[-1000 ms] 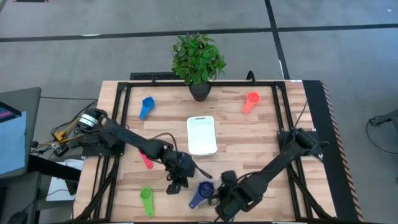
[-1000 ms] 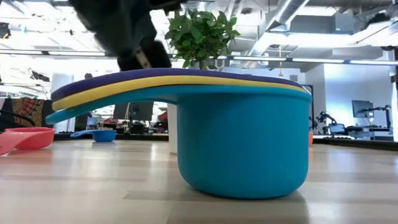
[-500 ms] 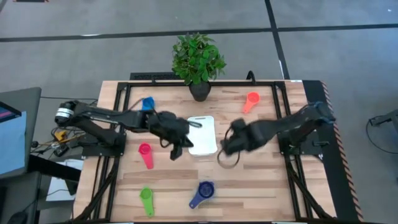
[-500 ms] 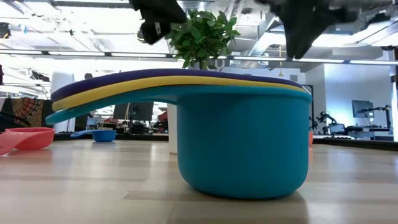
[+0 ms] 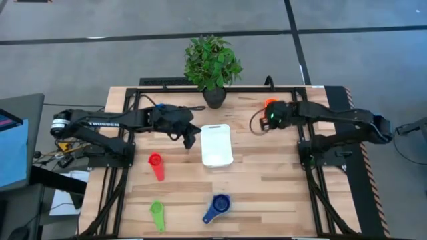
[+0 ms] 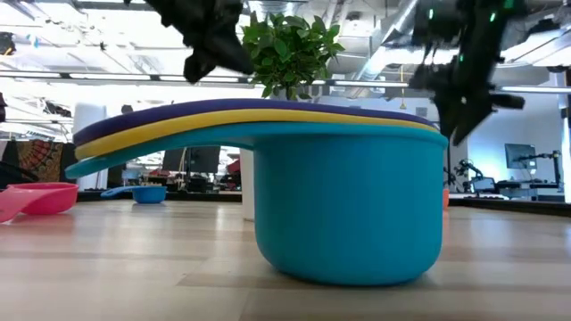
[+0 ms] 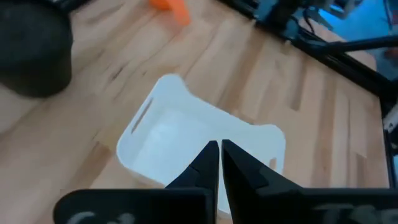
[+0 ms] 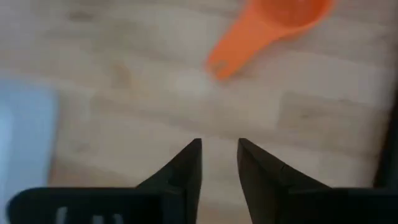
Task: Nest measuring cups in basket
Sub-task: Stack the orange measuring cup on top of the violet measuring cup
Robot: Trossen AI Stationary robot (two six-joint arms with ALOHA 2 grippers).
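The white basket (image 5: pixel 217 144) lies at the table's middle, also in the left wrist view (image 7: pixel 186 143). A teal, yellow and purple nested stack (image 5: pixel 217 207) stands near the near edge and fills the low view (image 6: pixel 348 196). The pink cup (image 5: pixel 155 163), the green cup (image 5: pixel 157 213) and the red-orange cup (image 8: pixel 267 25) rest on the table. The blue cup (image 6: pixel 147 193) sits far left. My left gripper (image 5: pixel 190 138) hovers shut by the basket's left edge (image 7: pixel 219 158). My right gripper (image 5: pixel 257 125) is open above bare wood beside the red-orange cup (image 8: pixel 219 158).
A potted plant (image 5: pixel 212 63) stands at the far edge behind the basket, its dark pot (image 7: pixel 31 56) close to my left gripper. Black frame rails (image 5: pixel 130 100) run along the table's sides. Bare wood lies between the basket and the near cups.
Both grippers have moved away from beside the nested stack at the near edge and swung toward the far edge: the left to the basket's left side, the right to the far right beside the red-orange cup. The stack has stayed in place.
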